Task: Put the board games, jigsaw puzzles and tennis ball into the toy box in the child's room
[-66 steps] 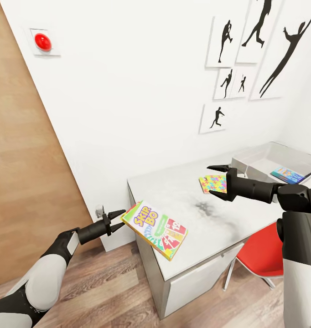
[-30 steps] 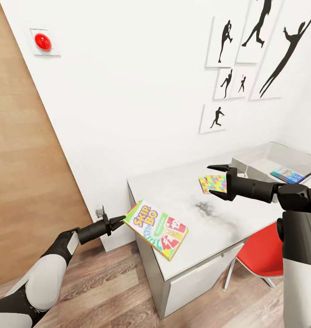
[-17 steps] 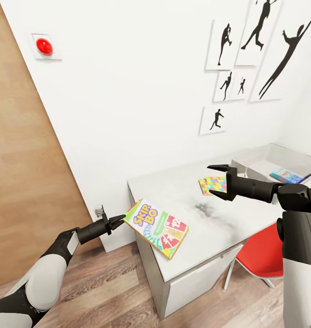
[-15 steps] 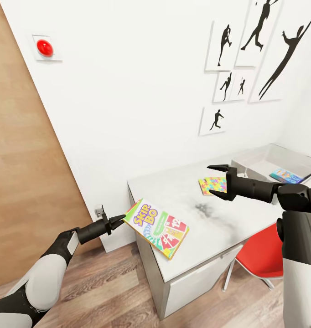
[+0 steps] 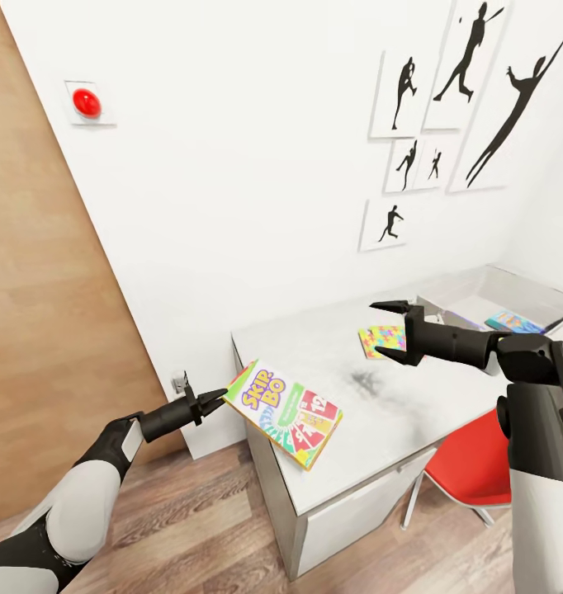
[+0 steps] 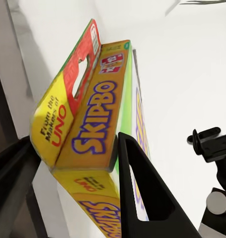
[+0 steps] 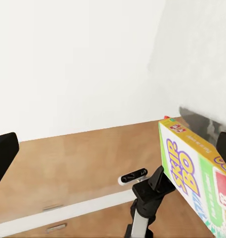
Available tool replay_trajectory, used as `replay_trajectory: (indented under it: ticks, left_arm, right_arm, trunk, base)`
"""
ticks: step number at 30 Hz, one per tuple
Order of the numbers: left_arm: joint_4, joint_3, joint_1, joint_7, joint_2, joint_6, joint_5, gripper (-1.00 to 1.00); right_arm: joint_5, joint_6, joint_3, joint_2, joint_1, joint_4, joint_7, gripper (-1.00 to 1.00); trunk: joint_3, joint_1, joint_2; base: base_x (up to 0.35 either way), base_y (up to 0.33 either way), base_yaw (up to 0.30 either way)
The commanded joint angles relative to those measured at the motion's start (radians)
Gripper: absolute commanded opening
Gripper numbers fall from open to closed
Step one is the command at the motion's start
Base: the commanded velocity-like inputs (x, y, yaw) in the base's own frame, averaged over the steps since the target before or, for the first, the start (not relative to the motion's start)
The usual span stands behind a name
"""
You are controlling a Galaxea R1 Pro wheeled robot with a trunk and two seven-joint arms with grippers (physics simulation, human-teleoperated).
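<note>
White-walled corner with pale grey table (image 5: 380, 404): Skip-Bo box (image 5: 283, 413) overhanging the near edge, pinched at 1 corner by closed left gripper (image 5: 209, 402) for lifting; right gripper (image 5: 394, 332) spread wide, empty, near jigsaw puzzle (image 5: 380, 339); toy box (image 5: 513, 289) beyond.

— What lettering is showing on the Skip-Bo box (image 5: 285, 412)?

— "SKIP BO" is running in yellow across its face, with a white "12" on a red card printed at the 3 o'clock end. In the left wrist view the box (image 6: 95, 129) is showing "SKIPBO" in yellow outlined in purple along its yellow edge, and "From the Makers of UNO" on the end flap.

— Anything else?

— In the right wrist view, "SKIP BO" is reading again on the box (image 7: 192, 171) face. The remaining print is too blurred.
</note>
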Motion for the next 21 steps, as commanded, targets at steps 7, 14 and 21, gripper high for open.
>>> replay_trajectory:
  ticks: [7, 14, 21]
  left_arm:
    - [0.0, 0.009, -0.001, -0.007, -0.001, 0.01, -0.011, -1.0]
    - [0.0, 0.009, -0.001, -0.006, -0.001, 0.01, -0.011, -1.0]
    - [0.0, 0.008, -0.001, -0.006, -0.001, 0.007, -0.011, -1.0]
  right_arm:
    - [-0.008, 0.01, 0.029, -0.001, 0.003, 0.0, -0.01, 1.0]
    - [-0.006, 0.064, 0.025, -0.001, 0.005, 0.0, -0.003, 1.0]
    - [-0.006, 0.14, 0.011, -0.011, 0.013, 0.0, 0.054, 1.0]
  trunk:
    - [0.021, -0.027, 0.049]
    - [0.043, -0.054, 0.098]
    - [0.065, -0.081, 0.147]
  base:
    - [0.0, 0.0, 0.0]
    - [0.0, 0.0, 0.0]
    - [0.0, 0.0, 0.0]
